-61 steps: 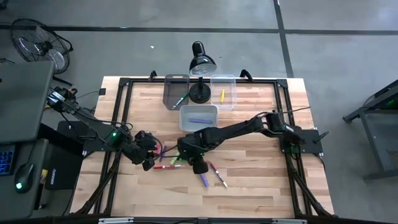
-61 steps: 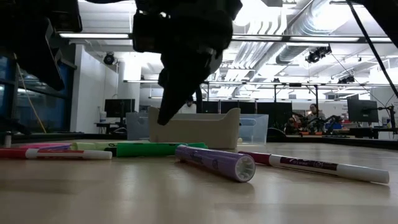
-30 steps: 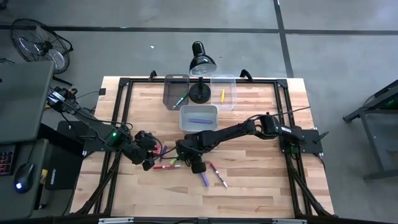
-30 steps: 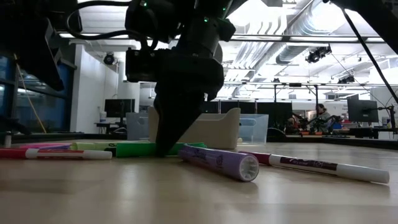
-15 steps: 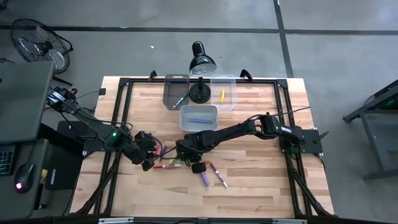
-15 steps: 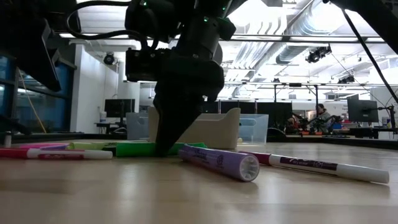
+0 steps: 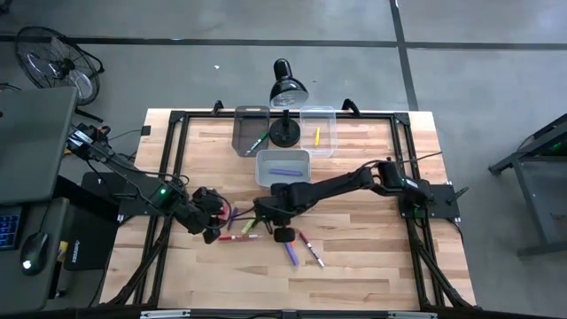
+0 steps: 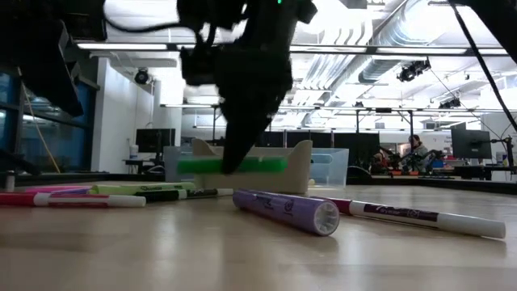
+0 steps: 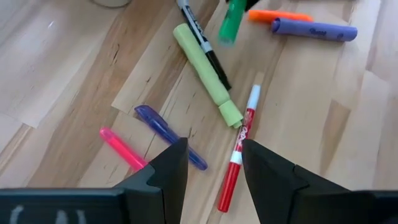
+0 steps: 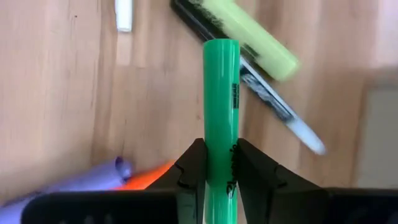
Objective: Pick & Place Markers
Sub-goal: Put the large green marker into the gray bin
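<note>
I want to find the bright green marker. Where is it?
The green marker is off the table in the right gripper, near the table's middle, above the yellow-green marker and black pen, in front of the grey bin.

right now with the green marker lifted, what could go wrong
The right gripper pinches the green marker near its middle, but it may tilt or slip on the way to a bin. It hangs just above the yellow-green highlighter and black pen; a drop could scatter them. The left gripper waits open close by, so the arms might bump.
</note>
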